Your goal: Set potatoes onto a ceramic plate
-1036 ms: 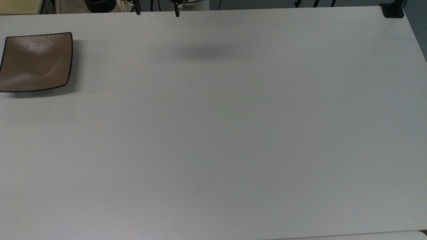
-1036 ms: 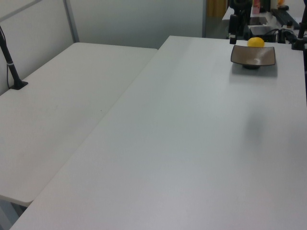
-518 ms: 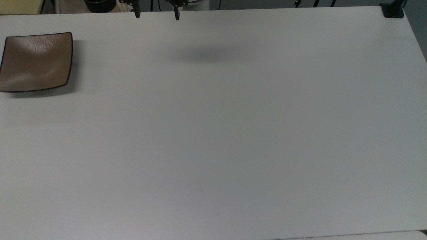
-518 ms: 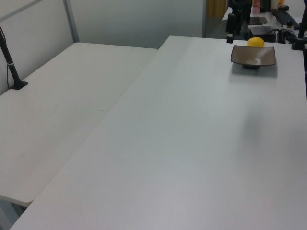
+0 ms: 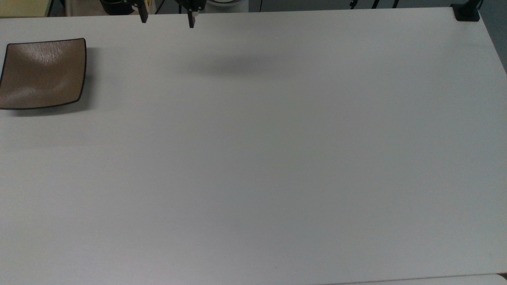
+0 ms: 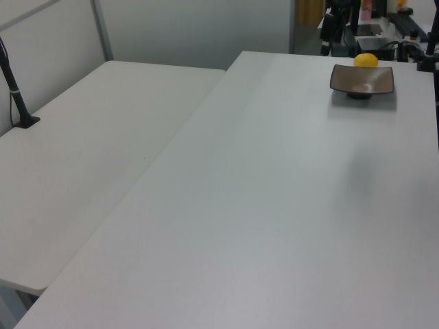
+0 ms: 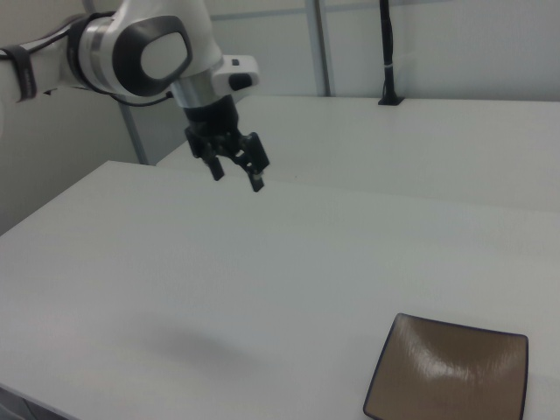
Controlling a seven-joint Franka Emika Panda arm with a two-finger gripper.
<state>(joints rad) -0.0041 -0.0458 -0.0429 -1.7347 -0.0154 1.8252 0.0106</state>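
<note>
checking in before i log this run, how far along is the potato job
Nothing looks done: the ceramic plate is bare. The potato sits past the plate's far edge in the left view. In hand: nothing, the gripper hangs open above the table. Left: grasp the potato and plate it.

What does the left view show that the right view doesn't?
Left view: a small yellow potato, seen just past the far edge of the plate. Right view: the white robot arm with its end effector open, hanging above the table and holding nothing. Both: the square brown ceramic plate, with nothing on it, sitting on the white table.
</note>
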